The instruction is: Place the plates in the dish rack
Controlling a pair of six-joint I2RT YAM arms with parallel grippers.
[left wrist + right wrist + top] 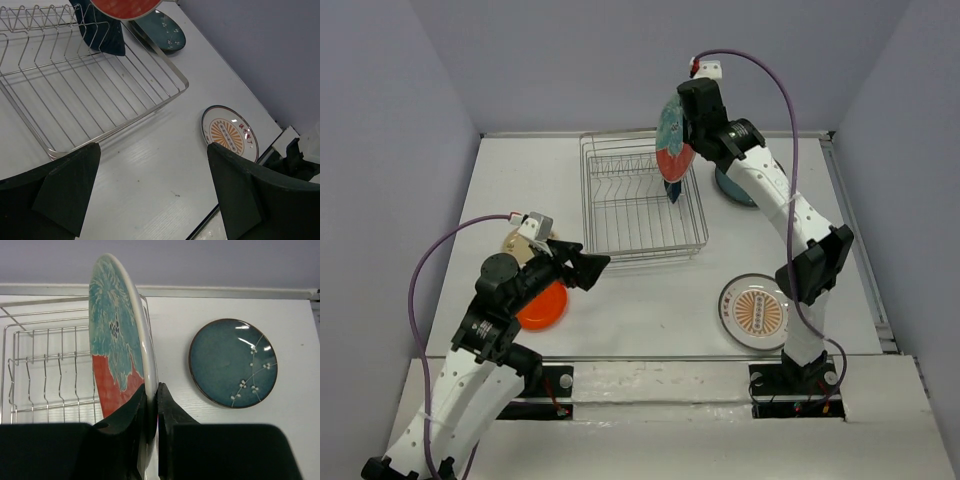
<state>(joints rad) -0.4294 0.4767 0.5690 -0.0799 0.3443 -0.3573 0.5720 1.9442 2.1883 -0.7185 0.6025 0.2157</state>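
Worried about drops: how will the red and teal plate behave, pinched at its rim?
Likely stiff and breakable: the red and teal plate looks glazed ceramic. Its glossy rim may slip in the right tool. Held upright over the dish rack, it could pivot.

- Boxed in on three sides by plain, matte lilac-grey walls: back wall [650,60], left wall [380,200], right wall [910,150].
- Floored with a white surface [650,310], faintly grained and marked by a few small dark specks.
- Edged on the right by a pale rail [872,290] running front to back.
- Fronted by a white board [660,378] across the near edge.
- Lit softly and evenly, with faint shadows only.
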